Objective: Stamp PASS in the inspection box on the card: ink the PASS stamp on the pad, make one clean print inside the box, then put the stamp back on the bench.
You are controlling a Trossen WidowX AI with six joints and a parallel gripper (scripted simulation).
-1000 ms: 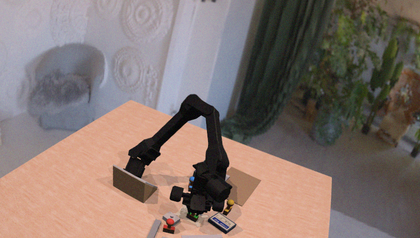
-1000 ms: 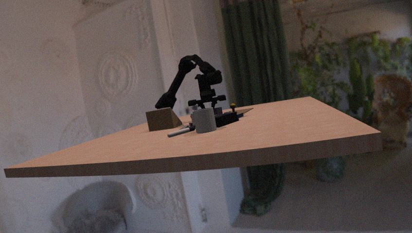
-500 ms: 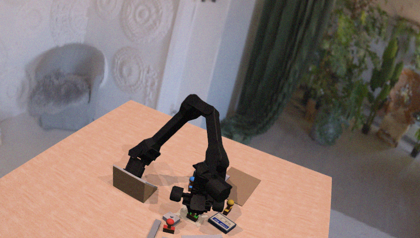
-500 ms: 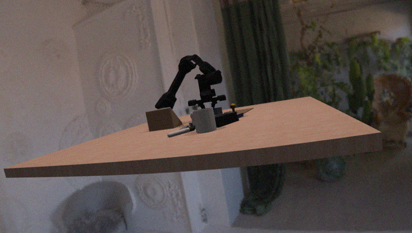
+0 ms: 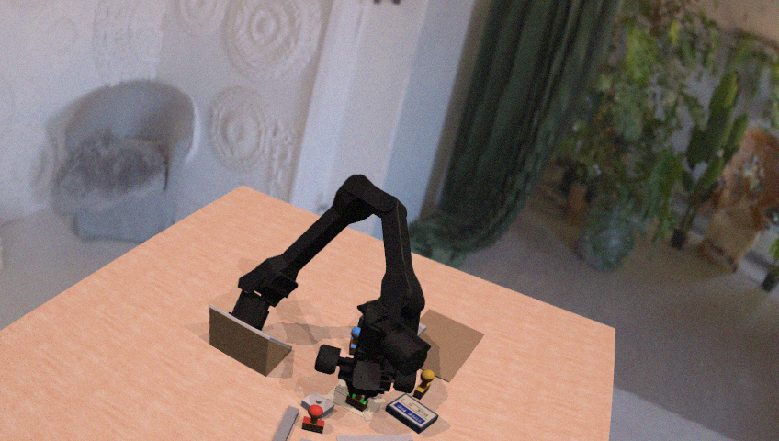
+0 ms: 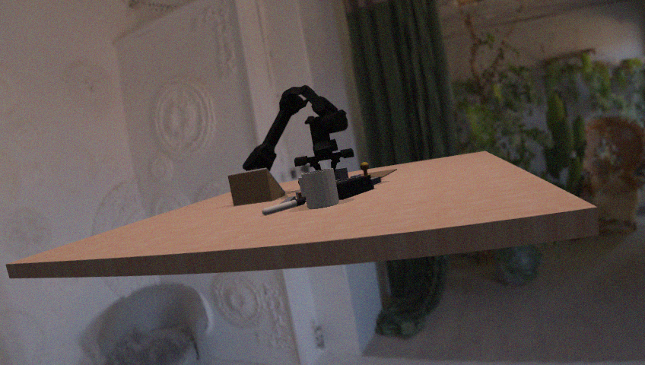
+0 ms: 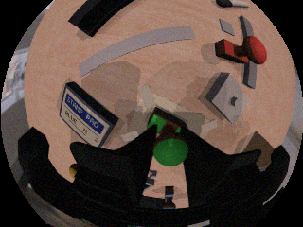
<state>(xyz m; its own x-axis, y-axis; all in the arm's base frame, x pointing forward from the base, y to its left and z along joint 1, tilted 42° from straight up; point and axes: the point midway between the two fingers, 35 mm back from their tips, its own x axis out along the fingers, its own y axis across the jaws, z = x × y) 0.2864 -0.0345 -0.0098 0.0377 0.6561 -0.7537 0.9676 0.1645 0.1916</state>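
The claw [image 5: 366, 390] [image 6: 319, 166] [image 7: 169, 129] pinches the green stamp [image 5: 357, 400] [image 7: 170, 150] above or on the card [image 5: 374, 410] [image 7: 193, 116]; inking I cannot confirm, and returning the stamp remains.

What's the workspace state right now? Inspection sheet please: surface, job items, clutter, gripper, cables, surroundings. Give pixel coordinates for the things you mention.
Surface: light wood-look bench top [image 5: 163, 262] [image 6: 181, 235], no spill or damage seen.
Job items: green-handled stamp [image 7: 170, 151] at the pale card [image 7: 191, 117]; contact, print and box cannot be told. Stamp pad [image 5: 412, 412] [image 7: 87, 114] beside the card, marked BLUE.
Clutter: red-handled stamp [image 5: 314, 412] [image 7: 256, 50], yellow-handled stamp [image 5: 426, 377] [image 6: 364, 166], grey cup [image 6: 319, 188], grey strip [image 7: 137, 43], brown wedge-shaped block [image 5: 240, 344] [image 6: 251, 186].
Gripper: gripper [image 7: 169, 129] shut on the green-handled stamp.
Cables: nothing seen.
Surroundings: armchair [image 5: 125, 119], dark green curtain [image 5: 491, 108] [image 6: 400, 81], plants [image 5: 628, 108]; no person seen.
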